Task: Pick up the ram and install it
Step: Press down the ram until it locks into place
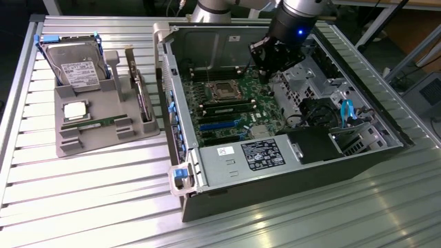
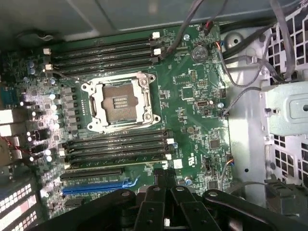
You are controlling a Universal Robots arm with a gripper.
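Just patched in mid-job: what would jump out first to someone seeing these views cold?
The open computer case with its green motherboard dominates the exterior view, and the gripper hangs shut inside it above the board. In the wrist view the empty processor socket sits between banks of black memory slots. On the exterior view's left, a grey holder carries the hard drive, the silver processor chip and the ram.

My arm (image 1: 293,15) is silver and black with a blue light; my black fingers (image 2: 159,211) are ribbed linkages.
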